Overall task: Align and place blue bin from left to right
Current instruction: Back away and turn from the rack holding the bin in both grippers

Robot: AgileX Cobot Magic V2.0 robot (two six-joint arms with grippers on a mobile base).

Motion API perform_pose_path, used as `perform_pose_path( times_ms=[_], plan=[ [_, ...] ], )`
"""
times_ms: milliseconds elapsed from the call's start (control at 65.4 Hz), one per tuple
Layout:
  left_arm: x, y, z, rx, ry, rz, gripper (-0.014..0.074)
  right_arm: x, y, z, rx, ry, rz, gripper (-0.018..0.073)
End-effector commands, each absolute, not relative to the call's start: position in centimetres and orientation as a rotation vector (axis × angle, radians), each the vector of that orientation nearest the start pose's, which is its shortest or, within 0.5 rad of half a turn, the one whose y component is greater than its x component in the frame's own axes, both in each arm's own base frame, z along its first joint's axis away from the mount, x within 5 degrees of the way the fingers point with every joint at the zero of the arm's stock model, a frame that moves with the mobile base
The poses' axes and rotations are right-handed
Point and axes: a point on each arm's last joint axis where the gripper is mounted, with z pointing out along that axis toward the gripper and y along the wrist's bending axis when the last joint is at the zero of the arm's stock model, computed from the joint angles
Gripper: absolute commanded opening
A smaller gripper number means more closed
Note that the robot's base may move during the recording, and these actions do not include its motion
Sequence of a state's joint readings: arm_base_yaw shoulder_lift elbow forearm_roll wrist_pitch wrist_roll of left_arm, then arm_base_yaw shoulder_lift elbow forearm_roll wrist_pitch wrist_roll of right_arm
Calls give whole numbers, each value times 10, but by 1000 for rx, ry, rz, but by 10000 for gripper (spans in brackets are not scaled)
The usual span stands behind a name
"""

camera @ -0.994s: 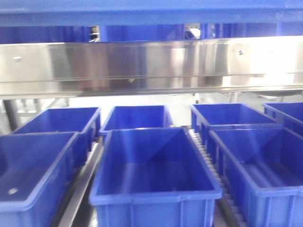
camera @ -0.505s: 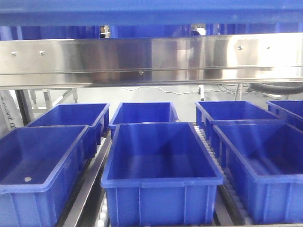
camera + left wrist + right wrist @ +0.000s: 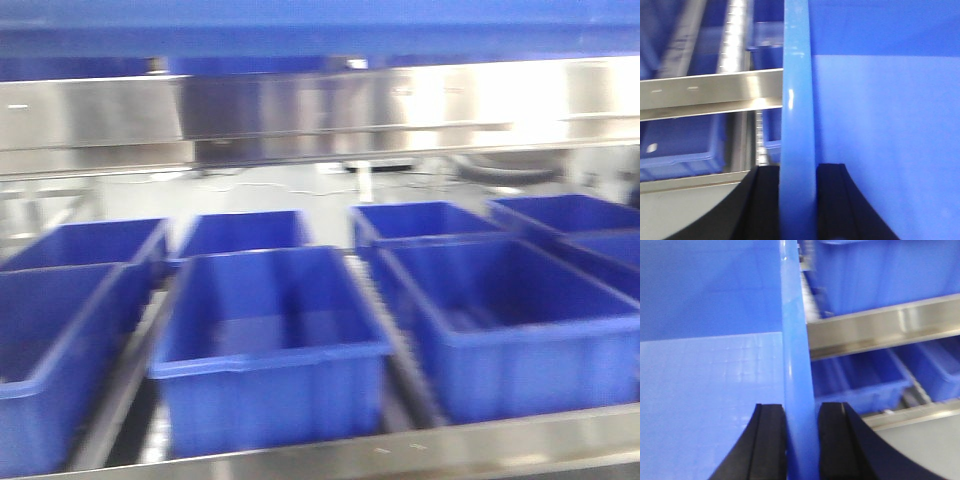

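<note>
The blue bin (image 3: 880,125) fills the right half of the left wrist view as a smooth bright-blue wall. Its pale rim (image 3: 797,100) runs straight up between the black fingers (image 3: 765,200) of my left gripper (image 3: 798,167), which is shut on that rim. In the right wrist view the same blue bin (image 3: 710,390) fills the left half. My right gripper (image 3: 801,405) is shut on its rim (image 3: 792,340). Neither gripper shows in the front view, where a bright blue band (image 3: 320,25) spans the top.
A steel shelf rail (image 3: 300,115) crosses the front view. Below it stand darker blue bins: one in the middle (image 3: 270,340), one right (image 3: 500,330), one left (image 3: 50,350), more behind (image 3: 245,232). A steel front rail (image 3: 400,450) runs along the bottom. Roller tracks separate the lanes.
The front view has swung to the right and is blurred. The shelf bins now sit further left in it, and the lower front rail has come into sight.
</note>
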State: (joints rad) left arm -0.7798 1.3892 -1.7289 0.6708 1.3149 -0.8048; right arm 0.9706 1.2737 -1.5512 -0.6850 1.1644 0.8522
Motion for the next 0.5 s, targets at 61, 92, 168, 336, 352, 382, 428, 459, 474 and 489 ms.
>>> perform_pose_path(
  times_ms=[61, 92, 168, 336, 352, 382, 428, 459, 474, 489],
  plan=[
    [218, -149, 488, -40, 2121, -91, -111, 175, 187, 491, -257, 1874, 447, -166],
    [218, -149, 488, -40, 2121, -91, -111, 175, 187, 491, -257, 1874, 447, -166],
    [218, -149, 488, -40, 2121, -91, -111, 175, 187, 491, -257, 1874, 447, -166],
    [218, -149, 488, -40, 2121, -91, -111, 175, 187, 491, -257, 1874, 447, -166],
    [218, -149, 488, -40, 2121, -91, -111, 175, 187, 491, -257, 1874, 447, -166],
    [218, -149, 488, -40, 2121, -91, -111, 175, 187, 491, -257, 1874, 447, -166],
    [218, -149, 488, -40, 2121, -91, -111, 175, 187, 491, -257, 1874, 447, -166],
    [218, -149, 488, -40, 2121, -91, -111, 175, 187, 491, -257, 1874, 447, -166],
    [218, -149, 488, -40, 2121, -91, -111, 175, 187, 491, -257, 1874, 447, -166],
    [218, -149, 488, -40, 2121, -91, -111, 175, 187, 491, -257, 1874, 447, -166]
  ],
)
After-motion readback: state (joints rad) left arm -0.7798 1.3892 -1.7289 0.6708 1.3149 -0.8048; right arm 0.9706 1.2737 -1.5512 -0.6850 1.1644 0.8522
